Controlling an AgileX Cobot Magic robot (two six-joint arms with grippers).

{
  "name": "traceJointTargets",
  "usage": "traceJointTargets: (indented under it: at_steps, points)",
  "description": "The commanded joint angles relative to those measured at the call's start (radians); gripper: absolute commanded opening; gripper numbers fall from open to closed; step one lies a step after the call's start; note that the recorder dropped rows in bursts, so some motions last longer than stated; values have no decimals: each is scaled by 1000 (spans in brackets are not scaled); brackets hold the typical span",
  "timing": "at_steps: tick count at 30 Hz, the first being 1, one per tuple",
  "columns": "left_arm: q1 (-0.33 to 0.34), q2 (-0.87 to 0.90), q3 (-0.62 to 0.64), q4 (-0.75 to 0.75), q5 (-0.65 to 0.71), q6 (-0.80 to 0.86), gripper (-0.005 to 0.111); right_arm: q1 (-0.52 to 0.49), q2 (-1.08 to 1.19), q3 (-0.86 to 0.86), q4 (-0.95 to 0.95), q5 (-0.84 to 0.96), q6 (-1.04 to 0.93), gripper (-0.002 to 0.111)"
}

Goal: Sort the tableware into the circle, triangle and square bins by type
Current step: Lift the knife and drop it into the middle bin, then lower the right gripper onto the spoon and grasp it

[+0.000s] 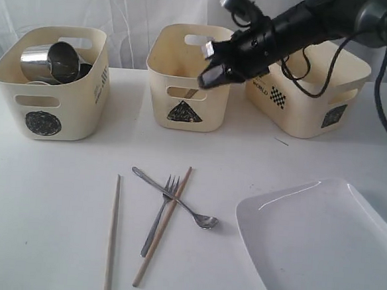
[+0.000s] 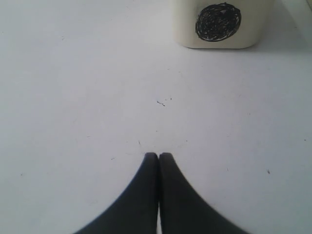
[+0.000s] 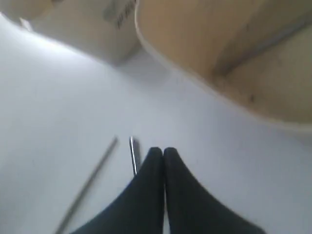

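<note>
While the right gripper (image 1: 208, 76) is hovering pinched together, apparently by the triangle bin (image 1: 160, 96), the fork (image 1: 156, 222), spoon (image 1: 201, 218) and chopsticks (image 1: 112, 232) are lying on the table (image 1: 44, 194); the left gripper (image 2: 159, 156) is hanging closed.

White table (image 1: 50, 195) fills most of exterior view, surface plain and matte. Behind far edge hangs white curtain (image 1: 133, 8), thin, with soft vertical folds. Few small dark specks (image 2: 163, 102) lie on table in left wrist view. Short dark mark (image 1: 282, 141) shows on table in exterior view.
</note>
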State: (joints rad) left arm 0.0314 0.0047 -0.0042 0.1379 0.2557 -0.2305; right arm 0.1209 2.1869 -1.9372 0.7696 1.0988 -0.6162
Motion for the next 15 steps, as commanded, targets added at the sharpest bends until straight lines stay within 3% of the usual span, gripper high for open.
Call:
traceJointTargets:
  at_steps: [1, 4, 9, 12, 15]
  points:
    - [-9, -5, 4, -6, -5, -4, 0, 193, -37, -4, -496, 122, 210, 0]
    - [-9, -5, 4, -6, -5, -4, 0, 292, -30, -2, -695, 122, 359, 0]
    - [-9, -5, 4, -6, -5, -4, 0, 384, -2, -2, -712, 122, 389, 1]
    - [-9, -5, 4, -6, -5, -4, 0, 408, 20, -2, -712, 122, 389, 9]
    - [-9, -5, 4, -6, -5, -4, 0, 408, 50, -2, -711, 122, 389, 25]
